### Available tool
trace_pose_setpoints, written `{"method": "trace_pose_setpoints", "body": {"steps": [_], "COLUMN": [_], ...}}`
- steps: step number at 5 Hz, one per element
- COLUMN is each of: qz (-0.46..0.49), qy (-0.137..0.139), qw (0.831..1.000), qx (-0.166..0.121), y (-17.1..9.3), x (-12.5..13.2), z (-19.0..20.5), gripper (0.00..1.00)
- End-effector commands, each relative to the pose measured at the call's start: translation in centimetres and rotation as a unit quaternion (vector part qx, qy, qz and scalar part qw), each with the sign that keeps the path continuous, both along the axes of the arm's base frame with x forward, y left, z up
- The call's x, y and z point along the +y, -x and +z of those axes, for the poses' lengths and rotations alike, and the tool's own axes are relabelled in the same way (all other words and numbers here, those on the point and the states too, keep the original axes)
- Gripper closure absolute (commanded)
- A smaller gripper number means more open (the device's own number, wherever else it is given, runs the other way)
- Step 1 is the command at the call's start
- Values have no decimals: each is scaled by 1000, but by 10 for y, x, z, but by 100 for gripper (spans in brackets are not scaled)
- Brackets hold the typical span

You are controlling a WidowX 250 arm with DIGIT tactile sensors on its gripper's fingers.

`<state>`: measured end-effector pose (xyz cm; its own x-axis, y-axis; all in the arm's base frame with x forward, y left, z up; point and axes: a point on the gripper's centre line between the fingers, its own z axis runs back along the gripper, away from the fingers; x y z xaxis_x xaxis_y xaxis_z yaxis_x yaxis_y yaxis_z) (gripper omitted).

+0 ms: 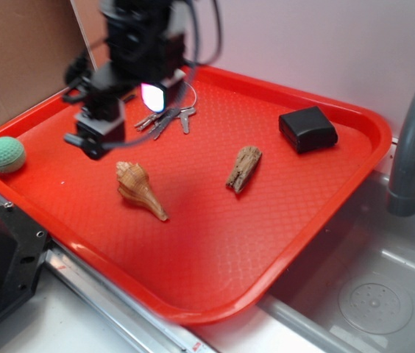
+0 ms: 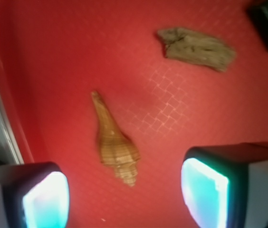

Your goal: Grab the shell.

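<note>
The shell (image 1: 139, 188) is a tan spiral conch lying flat on the red tray (image 1: 215, 243), its knobby head toward the arm and its pointed tail toward the tray's front edge. In the wrist view the shell (image 2: 112, 144) lies just ahead of the jaws, head end nearest them and tail pointing away. My gripper (image 1: 93, 136) hovers above the tray behind and to the left of the shell, apart from it. Seen from the wrist, the gripper (image 2: 124, 199) is open wide, with glowing pads (image 2: 46, 202) either side and only bare tray between them.
A brown splintery wood piece (image 1: 243, 168) lies right of the shell. A black box (image 1: 307, 129) sits at the tray's back right, keys (image 1: 169, 118) at the back under the arm, a green knitted ball (image 1: 6, 154) at the left rim. A grey faucet (image 1: 413, 140) and sink are on the right.
</note>
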<state>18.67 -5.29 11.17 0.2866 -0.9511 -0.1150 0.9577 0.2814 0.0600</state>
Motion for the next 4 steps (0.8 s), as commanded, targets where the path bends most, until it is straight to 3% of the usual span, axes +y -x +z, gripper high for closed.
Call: {"method": "trace_pose_setpoints", "body": {"steps": [1,2,3,4], "qz": [-1,-1,-58,-85], "qy": [6,6,-16,-18], "qw": [1000,1000,997,994], "qx": [-13,-13,40,70], "y": [14,14,13,25], "x": [1,1,-12,-20], "z": [-4,-4,-51,-73], "gripper": [0,0,0,0]}}
